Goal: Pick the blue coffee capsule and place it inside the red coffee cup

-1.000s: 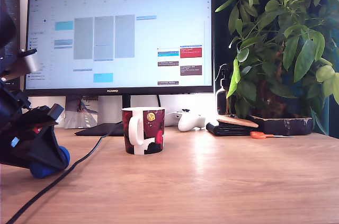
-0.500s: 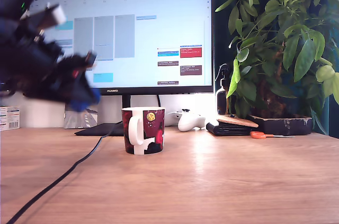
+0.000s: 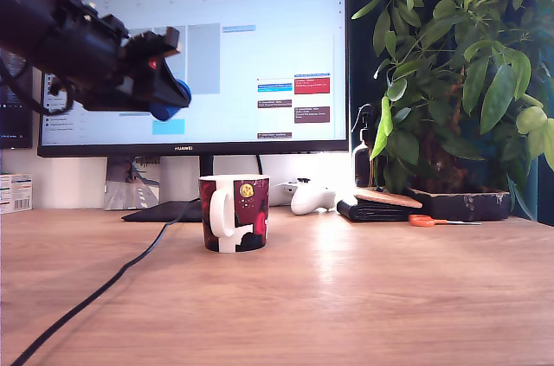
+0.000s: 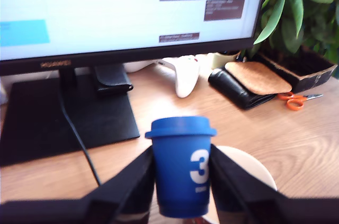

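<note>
My gripper (image 3: 170,95) hangs high in the air at the exterior view's left, in front of the monitor, shut on the blue coffee capsule (image 3: 172,99). In the wrist view the blue capsule (image 4: 181,167), with a white "3" on its side, sits clamped between the two black fingers (image 4: 132,184). The red coffee cup (image 3: 235,213), with a white handle, stands on the wooden desk below and to the exterior view's right of the gripper. Its white rim (image 4: 249,167) shows just behind the capsule in the wrist view.
A large lit monitor (image 3: 195,54) on a black stand fills the back. A black cable (image 3: 112,284) runs across the desk. A white game controller (image 3: 310,197), a black wallet with a cork coaster (image 3: 381,204), orange scissors (image 3: 430,221) and a potted plant (image 3: 459,80) stand at the exterior view's right.
The gripper has lifted the blue capsule from the desk at the exterior view's left, up and rightward toward the mug. The mug has not moved.
</note>
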